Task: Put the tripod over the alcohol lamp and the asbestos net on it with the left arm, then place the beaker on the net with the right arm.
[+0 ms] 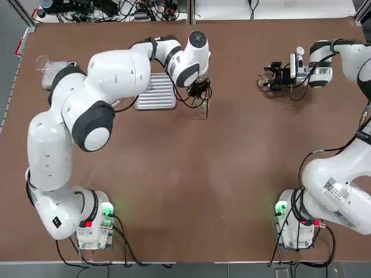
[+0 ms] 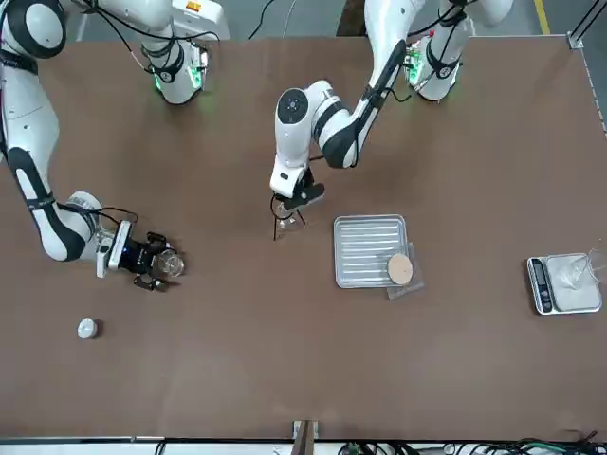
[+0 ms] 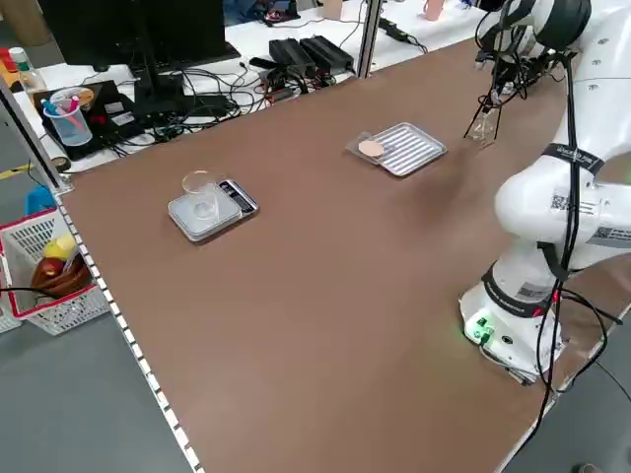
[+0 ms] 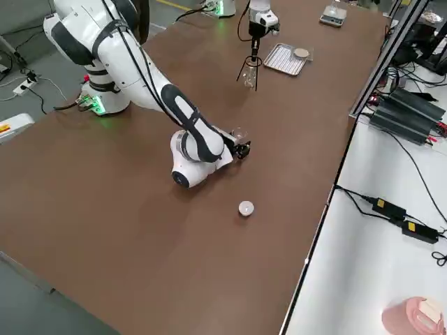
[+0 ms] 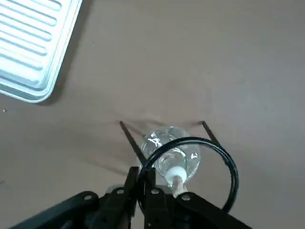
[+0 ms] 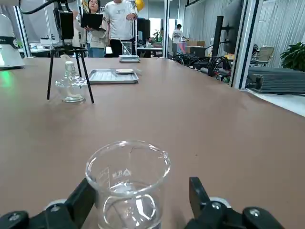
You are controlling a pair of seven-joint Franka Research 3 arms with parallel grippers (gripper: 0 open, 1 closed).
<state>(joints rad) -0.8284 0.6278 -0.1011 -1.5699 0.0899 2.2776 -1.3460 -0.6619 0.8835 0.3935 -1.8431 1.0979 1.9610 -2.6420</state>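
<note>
Wire is filling my left gripper [image 5: 141, 175]: I am clamping the side of the black ring-topped tripod [image 5: 232, 176], leaving its middle open. I am keeping the ring above the squat clear glass alcohol lamp [image 5: 190, 164], its slim legs straddling the lamp so that, I judge, the wick is getting room under the ring. Whether every foot is bearing on the table, I cannot tell; I should be checking that before letting go, since a crooked pull could be tipping lamp or stand. The asbestos net with its round pinkish-beige disc [image 2: 400, 270] is waiting to the lamp's left, overlapping the ribbed silver tray [image 2: 365, 237], probably my next pick. Well to the lamp's right, my right gripper [image 6: 140, 191] is holding its jaws apart around the small clear glass beaker [image 6: 128, 183], which is sitting upright between them, presumably lined up for its later turn.
</note>
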